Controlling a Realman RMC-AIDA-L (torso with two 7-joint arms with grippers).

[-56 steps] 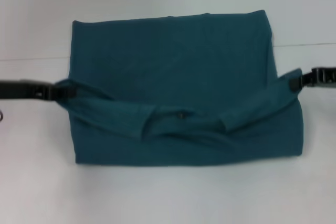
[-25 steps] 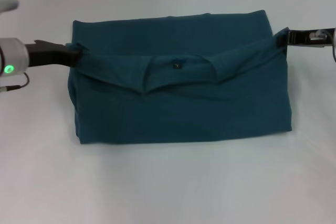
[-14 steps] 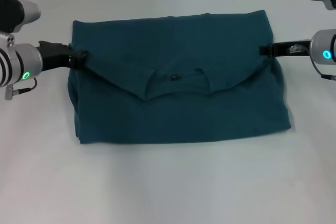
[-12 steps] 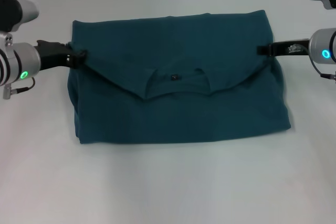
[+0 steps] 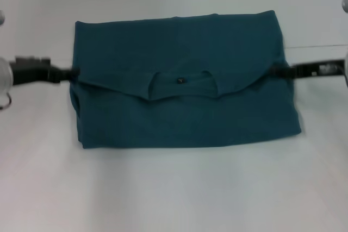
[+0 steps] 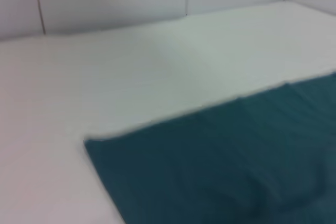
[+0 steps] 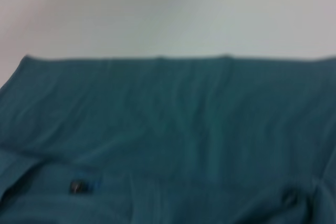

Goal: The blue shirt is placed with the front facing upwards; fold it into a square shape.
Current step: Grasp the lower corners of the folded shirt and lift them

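We are finishing a fold of the blue shirt (image 5: 185, 85); left pincer (image 5: 72, 73) and right pincer (image 5: 276, 70) sit at its side edges, grip unclear; next, a clean release.

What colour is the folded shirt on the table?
Dark teal-blue shirt, plain on the visible side; clearest in the head view.

Shirt (image 5: 185, 80) btwn pincers, seemingly touching.

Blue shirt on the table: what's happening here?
The robot is folding the blue shirt on the white table. The near part has been folded over, so the collar with its small neck tag lies across the middle of a wide rectangle. The left gripper and right gripper sit at the shirt's side edges, level with that folded edge. Whether they grip the cloth cannot be seen.
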